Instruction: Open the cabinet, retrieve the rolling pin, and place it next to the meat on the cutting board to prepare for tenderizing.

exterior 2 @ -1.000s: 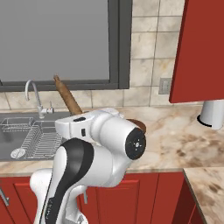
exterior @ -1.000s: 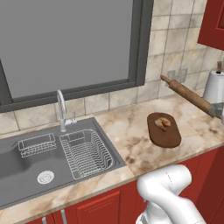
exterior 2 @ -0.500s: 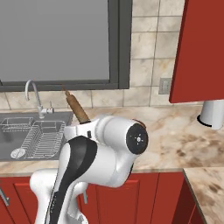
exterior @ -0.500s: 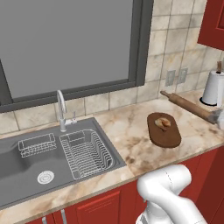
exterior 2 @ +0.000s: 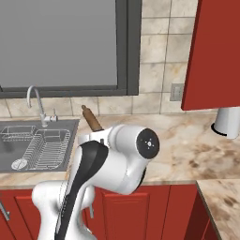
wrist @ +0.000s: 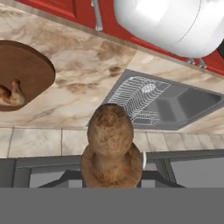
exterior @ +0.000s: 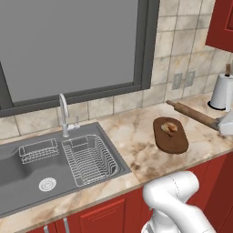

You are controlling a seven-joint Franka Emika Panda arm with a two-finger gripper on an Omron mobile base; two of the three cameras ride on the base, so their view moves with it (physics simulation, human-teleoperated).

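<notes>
The rolling pin point(exterior: 191, 113) hangs nearly level just above the counter, right behind the round dark cutting board point(exterior: 171, 136). My gripper point(exterior: 222, 125) is shut on its right end at the frame's right edge. The meat point(exterior: 170, 128), a small tan lump, lies on the far part of the board, close in front of the pin. In the hand view the pin's knobbed end point(wrist: 111, 146) points at me, with the board point(wrist: 24, 74) and the meat point(wrist: 10, 95) at the left. The pin's far tip point(exterior 2: 91, 117) sticks out above my arm. The red cabinet point(exterior: 222, 23) hangs at the upper right.
A paper towel roll point(exterior: 222, 91) stands on the counter behind the gripper. The sink point(exterior: 27, 170), with a wire rack point(exterior: 88, 159) and a faucet point(exterior: 63, 113), lies to the left. A red cabinet door point(exterior 2: 218, 54) hangs over the counter's right end.
The rolling pin has come down from well above the board to just over the counter behind it, and lies flatter. Board and meat have not moved.
</notes>
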